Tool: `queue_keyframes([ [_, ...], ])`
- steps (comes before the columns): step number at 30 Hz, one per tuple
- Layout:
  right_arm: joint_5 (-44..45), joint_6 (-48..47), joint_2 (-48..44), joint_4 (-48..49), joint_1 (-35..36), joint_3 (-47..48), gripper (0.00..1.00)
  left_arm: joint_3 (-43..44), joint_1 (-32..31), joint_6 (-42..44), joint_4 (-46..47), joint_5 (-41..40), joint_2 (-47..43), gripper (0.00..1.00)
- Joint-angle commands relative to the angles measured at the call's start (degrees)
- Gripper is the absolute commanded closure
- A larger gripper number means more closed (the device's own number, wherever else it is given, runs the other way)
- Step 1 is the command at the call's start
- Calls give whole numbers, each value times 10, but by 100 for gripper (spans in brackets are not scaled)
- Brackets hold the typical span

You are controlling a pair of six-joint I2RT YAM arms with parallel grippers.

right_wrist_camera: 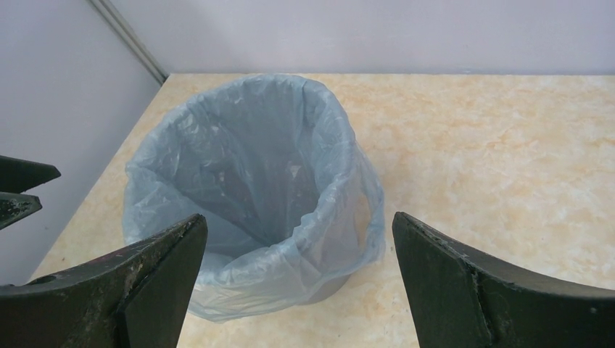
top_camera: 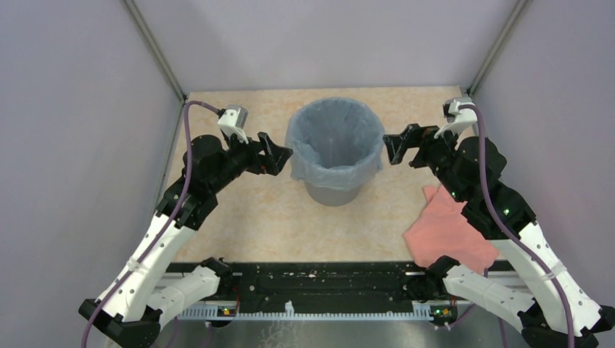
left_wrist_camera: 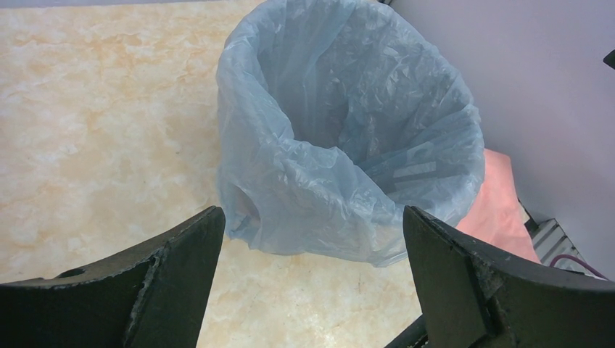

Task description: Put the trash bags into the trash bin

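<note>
The grey trash bin [top_camera: 332,193] stands mid-table. The pale blue trash bag [top_camera: 335,141] lines it, its edge folded over the rim and hanging down the outside. It shows in the left wrist view [left_wrist_camera: 341,138] and in the right wrist view [right_wrist_camera: 254,188], where a bit of grey bin wall [right_wrist_camera: 330,290] shows below the bag. My left gripper [top_camera: 279,154] is open and empty just left of the bin, apart from the bag. My right gripper [top_camera: 394,147] is open and empty just right of the bin.
A salmon-pink cloth [top_camera: 450,228] lies on the table at the front right, under my right arm; it also shows in the left wrist view [left_wrist_camera: 493,206]. Grey walls enclose the table on three sides. A black rail [top_camera: 319,279] runs along the near edge.
</note>
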Motion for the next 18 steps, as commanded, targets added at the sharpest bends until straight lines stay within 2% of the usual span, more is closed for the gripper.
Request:
queue_keyframes([
  [1, 3, -5, -9, 20, -2, -1, 1, -3, -2, 11, 27, -6, -13, 2],
  [18, 4, -4, -8, 22, -1, -1, 1, -6, -1, 14, 28, -3, -16, 2],
])
